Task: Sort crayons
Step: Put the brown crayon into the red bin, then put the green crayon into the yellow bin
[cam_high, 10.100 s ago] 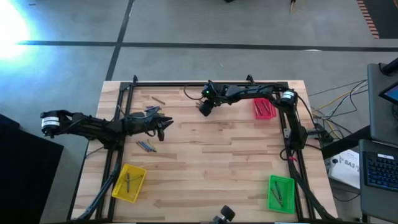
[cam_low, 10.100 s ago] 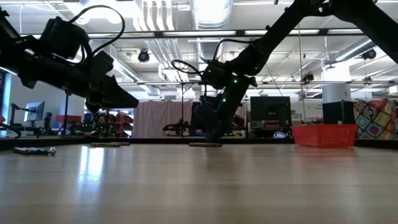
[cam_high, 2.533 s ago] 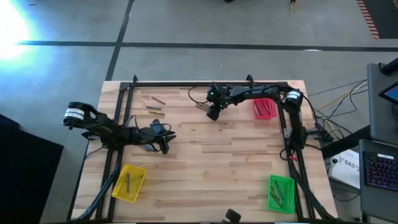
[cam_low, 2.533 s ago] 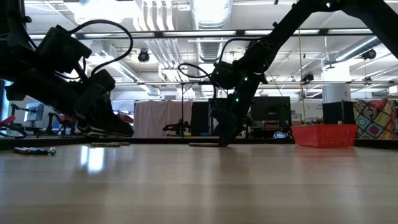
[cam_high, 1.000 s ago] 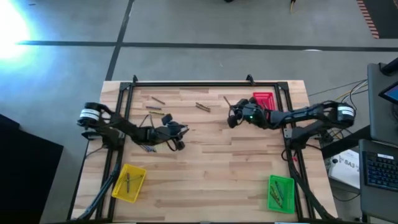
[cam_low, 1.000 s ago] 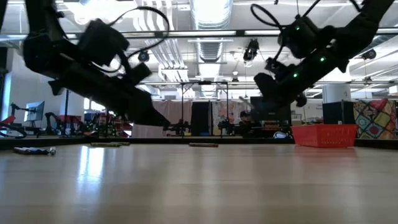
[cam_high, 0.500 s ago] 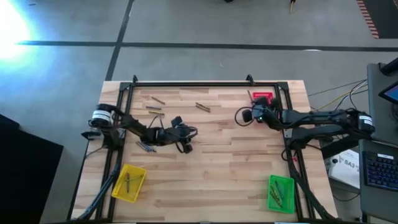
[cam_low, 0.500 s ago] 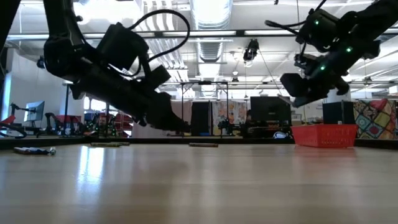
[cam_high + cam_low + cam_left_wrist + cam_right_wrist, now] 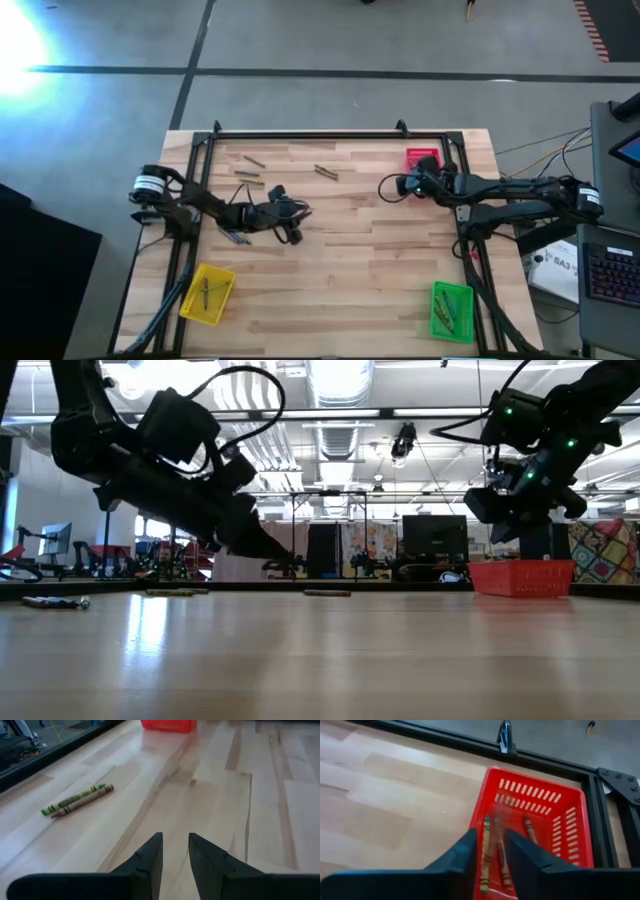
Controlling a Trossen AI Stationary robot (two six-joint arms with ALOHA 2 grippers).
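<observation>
Loose crayons lie on the wooden table: three single ones [image 9: 250, 160] [image 9: 248, 176] at the far left, a green and brown pair [image 9: 325, 171] [image 9: 77, 800] at the far middle, and a small bluish group [image 9: 235, 236] at the left. My left gripper [image 9: 292, 230] [image 9: 175, 840] hangs above bare table right of that group, a narrow gap between its fingers and nothing in it. My right gripper [image 9: 412, 180] [image 9: 491, 865] hangs over the red tray [image 9: 580, 820], narrowly open. Through its gap I see crayons [image 9: 485, 852] lying in the tray.
A yellow tray [image 9: 192, 300] holding crayons stands at the near left corner. A green tray [image 9: 436, 312] holding crayons stands at the near right corner. A black metal frame [image 9: 330, 135] runs along the far edge and both sides. The table's middle is bare wood.
My right gripper has gone toward the table's right edge and risen, ending over the red tray. My left gripper has gone toward the right, away from the bluish crayon group, then come back a little, staying above the table.
</observation>
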